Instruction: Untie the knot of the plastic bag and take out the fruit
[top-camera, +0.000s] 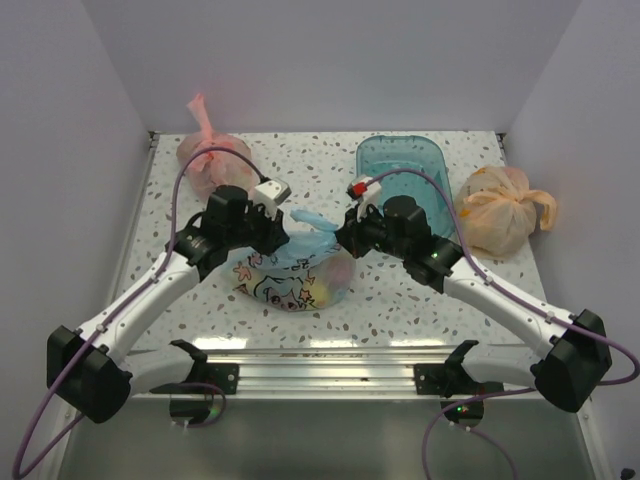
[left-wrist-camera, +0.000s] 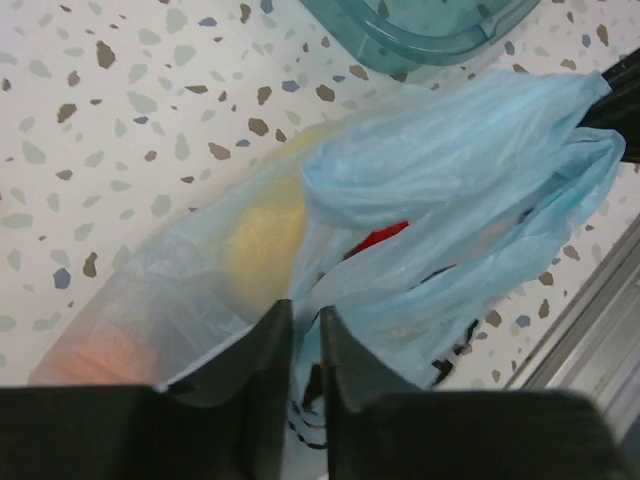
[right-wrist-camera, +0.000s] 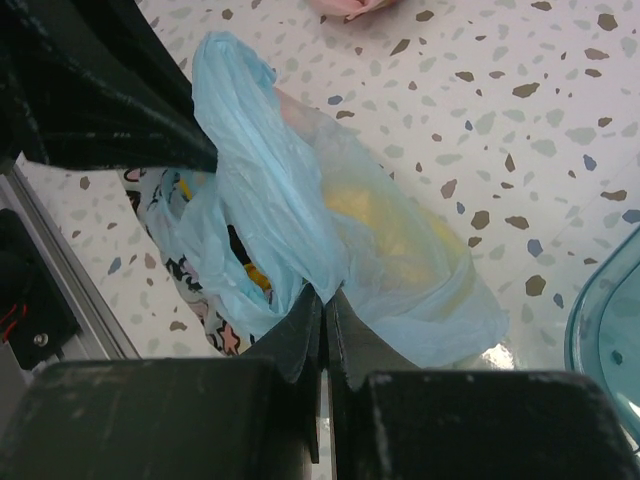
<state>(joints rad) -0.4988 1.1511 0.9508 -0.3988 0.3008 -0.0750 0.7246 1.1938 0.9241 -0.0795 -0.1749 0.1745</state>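
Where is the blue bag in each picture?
Top external: the plastic bag sits near the centre.
Left wrist: it fills the right side and lower centre.
Right wrist: it lies left of centre.
Shared landmark: the teal tray, at the top edge in the left wrist view and at the right edge in the right wrist view.

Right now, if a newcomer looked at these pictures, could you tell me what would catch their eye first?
The light blue plastic bag in the middle, pinched at its top by the left gripper and right gripper from opposite sides, with yellow fruit showing through. Behind it lie a teal tray, a pink bag back left and an orange bag at right.
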